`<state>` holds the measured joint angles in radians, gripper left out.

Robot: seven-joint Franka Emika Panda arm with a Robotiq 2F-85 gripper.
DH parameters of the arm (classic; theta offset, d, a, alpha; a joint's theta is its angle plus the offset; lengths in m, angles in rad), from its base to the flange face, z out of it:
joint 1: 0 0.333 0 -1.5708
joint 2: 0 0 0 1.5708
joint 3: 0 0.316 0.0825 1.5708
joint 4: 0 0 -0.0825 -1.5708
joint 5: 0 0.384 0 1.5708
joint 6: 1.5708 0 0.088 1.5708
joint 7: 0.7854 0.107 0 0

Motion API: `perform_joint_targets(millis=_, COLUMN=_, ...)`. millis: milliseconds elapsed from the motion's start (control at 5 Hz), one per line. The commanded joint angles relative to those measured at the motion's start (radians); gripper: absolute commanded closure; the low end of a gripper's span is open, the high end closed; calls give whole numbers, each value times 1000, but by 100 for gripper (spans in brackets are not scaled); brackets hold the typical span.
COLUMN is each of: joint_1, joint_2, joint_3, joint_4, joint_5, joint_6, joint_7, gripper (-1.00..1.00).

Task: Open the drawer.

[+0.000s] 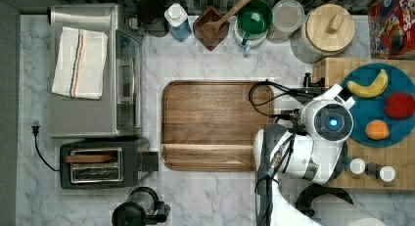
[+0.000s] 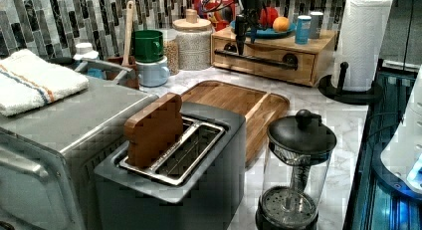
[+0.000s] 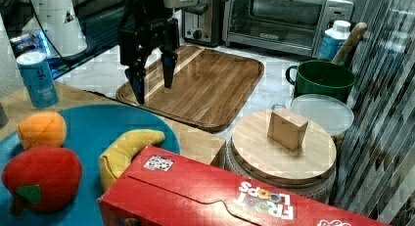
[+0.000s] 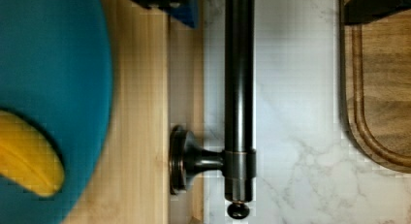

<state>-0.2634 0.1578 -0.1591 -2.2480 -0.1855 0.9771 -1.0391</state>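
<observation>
Hanging over the marble surface [image 1: 215,55], the gripper [image 3: 152,81] points straight down with its jaws spread apart and pinching nothing. In the right view it sits between the wooden tray [image 3: 210,84] and the edge of the bamboo box, just above the near end of the drawer [image 2: 263,58] handle. In the left view the drawer faces forward at the back of the surface, fully shut, with its long black bar handle [image 2: 259,60] running across the front on two round mounts; the dark fingers [image 2: 241,33] hang down right at the bar's end on the left view's left. The wrist view looks down along the bar [image 4: 240,88], with one mount [image 4: 186,158] joining it to the pale wood front, and marble between the bar and the tray's rounded rim. On top of the box lies a teal plate [image 1: 377,123] carrying a banana [image 1: 369,86], a red fruit [image 1: 399,105] and an orange [image 1: 377,129]. A paper towel roll [image 2: 361,41] stands beside the box on the left view's right. A toaster oven [image 1: 90,72] and a toaster [image 1: 98,163] sit close together, on the top view's left.
</observation>
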Motion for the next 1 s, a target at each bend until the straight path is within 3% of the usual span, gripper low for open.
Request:
perform_joint_targets(millis=200, joint_1=18, joint_2=20, joint_3=16, joint_4=-74, joint_5=3, joint_6=72, joint_7=63, gripper=-100)
perform_joint_targets(millis=400, joint_1=36, joint_2=33, joint_3=-5, joint_4=-92, joint_5=-22, joint_6=103, joint_7=89, gripper=-100)
perform_joint_targets(millis=1000, joint_1=15, joint_2=81, joint_3=-2, joint_4=-90, joint_5=-39, joint_6=161, joint_7=86, gripper=-100)
